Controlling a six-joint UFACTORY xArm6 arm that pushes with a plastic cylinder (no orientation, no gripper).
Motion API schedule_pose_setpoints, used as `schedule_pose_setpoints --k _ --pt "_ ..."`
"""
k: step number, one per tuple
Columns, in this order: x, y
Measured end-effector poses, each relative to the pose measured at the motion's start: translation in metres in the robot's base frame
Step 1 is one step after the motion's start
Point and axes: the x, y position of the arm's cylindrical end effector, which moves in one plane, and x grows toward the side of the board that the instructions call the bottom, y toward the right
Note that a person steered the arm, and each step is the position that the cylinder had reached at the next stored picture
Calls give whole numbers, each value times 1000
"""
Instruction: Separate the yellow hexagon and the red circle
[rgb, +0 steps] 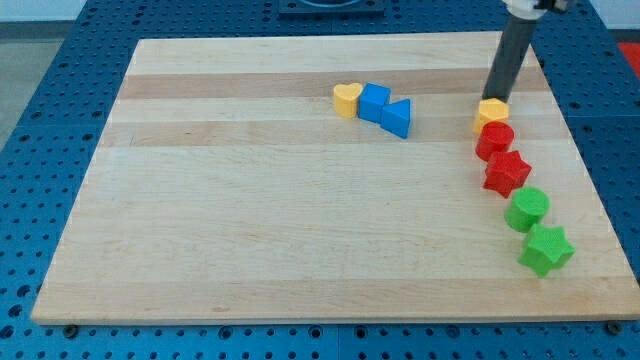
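Yellow hexagon (491, 115): a small, flat-topped six-sided block, bright yellow with an orange-tinted side; it sits directly below my tip, touching or all but touching it, near the board's right edge.
Red circle (494, 139): a round red block just below the hexagon, pressed against it, so the two are not yet apart.
My tip (494, 99): the lower end of a dark rod slanting down from the view's top right; it meets the hexagon's upper edge. There are no jaws on this arm, only the rod, so nothing is open or clamped.
Red star (507, 172): next down from my tip, touching the red circle's lower side.
Green circle (527, 209): further below, just beside the red star.
Green star (546, 249): the farthest block below my tip, close under the green circle.
Blue blocks (385, 107): two touching blocks well to the left of my tip, shapes hard to tell.
Yellow heart (346, 100): at the left end of that group, touching the nearer blue block.
Board (250, 220): pale wood, on a blue perforated table (50, 90).
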Motion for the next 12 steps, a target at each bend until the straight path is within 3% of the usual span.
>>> schedule_pose_setpoints --k 3,12 --pt "41 -2" --pt "43 -27"
